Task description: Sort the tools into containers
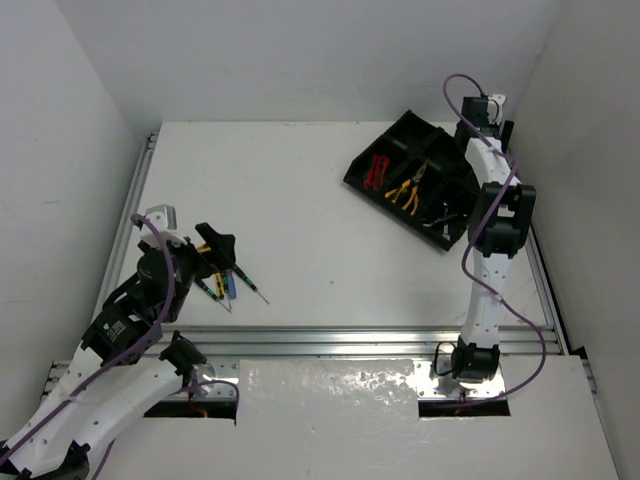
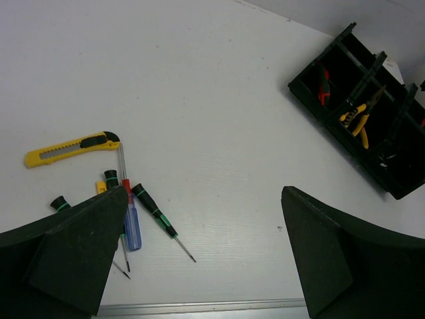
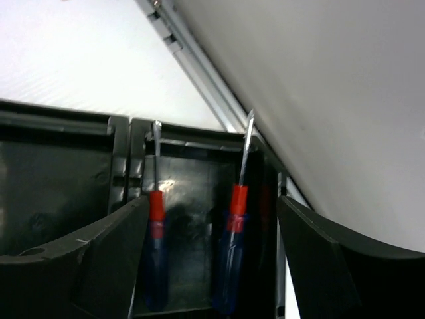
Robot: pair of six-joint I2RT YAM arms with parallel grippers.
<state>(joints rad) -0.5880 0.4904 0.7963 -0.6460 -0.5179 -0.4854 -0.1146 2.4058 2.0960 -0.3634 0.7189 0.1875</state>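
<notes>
The black tray (image 1: pixel 366 181) sat near the counter's (image 1: pixel 300 210) far right corner, skewed to the edges, with raised dividers splitting it into rectangular compartments. In one compartment lay the yellow-handled pliers (image 1: pixel 405 189), nose toward the far right corner. In the next compartment to the left were the red-and-black-handled pliers (image 1: pixel 378 170). In the right wrist view, two blue-handled screwdrivers (image 3: pixel 157 256) with red collars leaned side by side in an end compartment. Their thin silver shafts pointed up past its rim, and their long axes were nearly parallel.

The right fingers (image 3: pixel 99 266) hung spread apart over that compartment with nothing between them, one on each side of the pair.

Near the left edge of the counter a loose cluster of tools lay flat. A blue screwdriver with a red collar (image 2: pixel 132 226) lay with its axis roughly along the near-far line. Just beside it, a black screwdriver with green bands (image 2: pixel 157 216) pointed its tip toward the near right. Two more black-and-green handles (image 2: pixel 111 179) showed partly from behind one finger, along with a small yellow piece I could not identify. A yellow utility knife (image 2: pixel 70 149) lay beyond them, its long axis crosswise to the screwdrivers.

The left fingers (image 2: pixel 73 256) hung wide open above this cluster, holding nothing.
</notes>
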